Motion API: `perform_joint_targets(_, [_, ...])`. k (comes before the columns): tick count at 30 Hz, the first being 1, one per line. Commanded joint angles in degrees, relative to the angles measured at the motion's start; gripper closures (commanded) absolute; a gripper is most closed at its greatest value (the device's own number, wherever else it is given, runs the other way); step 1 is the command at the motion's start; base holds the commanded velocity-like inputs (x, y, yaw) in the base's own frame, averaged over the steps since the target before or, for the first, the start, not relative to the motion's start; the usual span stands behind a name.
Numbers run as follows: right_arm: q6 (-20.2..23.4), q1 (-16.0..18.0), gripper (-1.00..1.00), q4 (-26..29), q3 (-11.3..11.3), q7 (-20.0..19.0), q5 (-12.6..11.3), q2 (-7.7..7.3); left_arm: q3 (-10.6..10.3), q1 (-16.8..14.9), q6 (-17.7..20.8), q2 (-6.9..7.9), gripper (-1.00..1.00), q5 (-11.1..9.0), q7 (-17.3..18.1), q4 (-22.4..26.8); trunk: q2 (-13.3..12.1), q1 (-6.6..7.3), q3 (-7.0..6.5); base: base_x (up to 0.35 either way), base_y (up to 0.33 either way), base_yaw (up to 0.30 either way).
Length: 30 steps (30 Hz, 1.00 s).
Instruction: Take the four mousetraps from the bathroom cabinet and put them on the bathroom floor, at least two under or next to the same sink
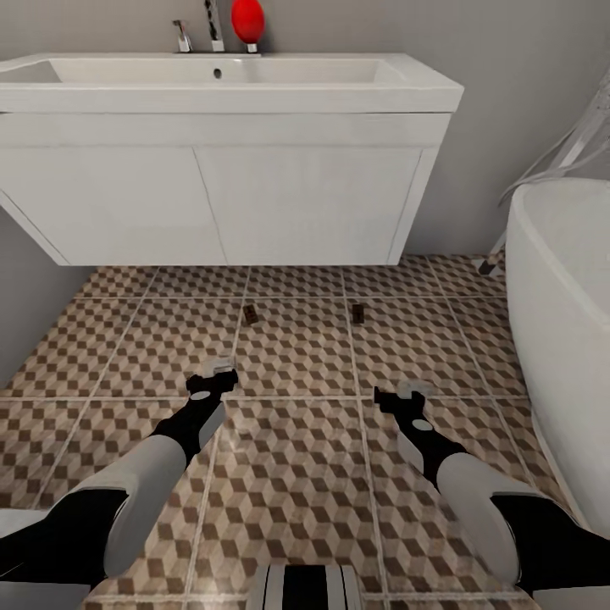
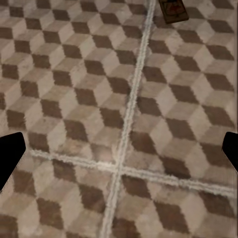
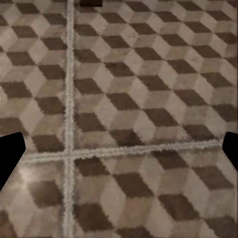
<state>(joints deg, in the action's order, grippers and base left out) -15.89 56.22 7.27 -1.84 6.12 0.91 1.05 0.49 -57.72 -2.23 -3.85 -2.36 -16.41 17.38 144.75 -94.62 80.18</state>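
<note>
Mousetraps [image 1: 252, 315] [image 1: 358, 313] lie flat on the bathroom floor [image 1: 296, 474] before the bathroom sink [image 1: 229, 80]; left wrist view shows one's red mark [image 2: 173, 10]. Both grippers [image 1: 213, 379] [image 1: 405, 396] hover wide open, empty.

Two small dark-brown mousetraps lie flat on the cube-patterned bathroom floor [image 1: 296, 474] at mid-frame: one mousetrap [image 1: 252, 315] left of centre, the other mousetrap [image 1: 358, 313] right, both just before the white bathroom sink [image 1: 229, 85] above.

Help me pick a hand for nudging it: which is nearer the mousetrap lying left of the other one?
Left. The left hand sits just short of that mousetrap; the right hand is farther off, nearer the other mousetrap.
</note>
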Motion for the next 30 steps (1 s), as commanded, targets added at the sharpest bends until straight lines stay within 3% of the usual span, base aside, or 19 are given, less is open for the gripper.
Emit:
perform_joint_targets(1, [-0.2,0.0,-1.0,-0.1,-0.2,0.1,0.1,0.02,0.0,0.0,-0.2,-0.02,-1.0,-0.3,-0.1,0.0,0.0,0.03,-0.19,0.0,0.0,0.0])
perform_joint_targets(30, [-0.2,0.0,-1.0,-0.1,-0.2,0.6,0.3,0.16,0.0,0.0,-0.3,0.06,-1.0,-0.3,-0.1,0.0,-0.4,0.78,-6.62,0.0,0.0,0.0])
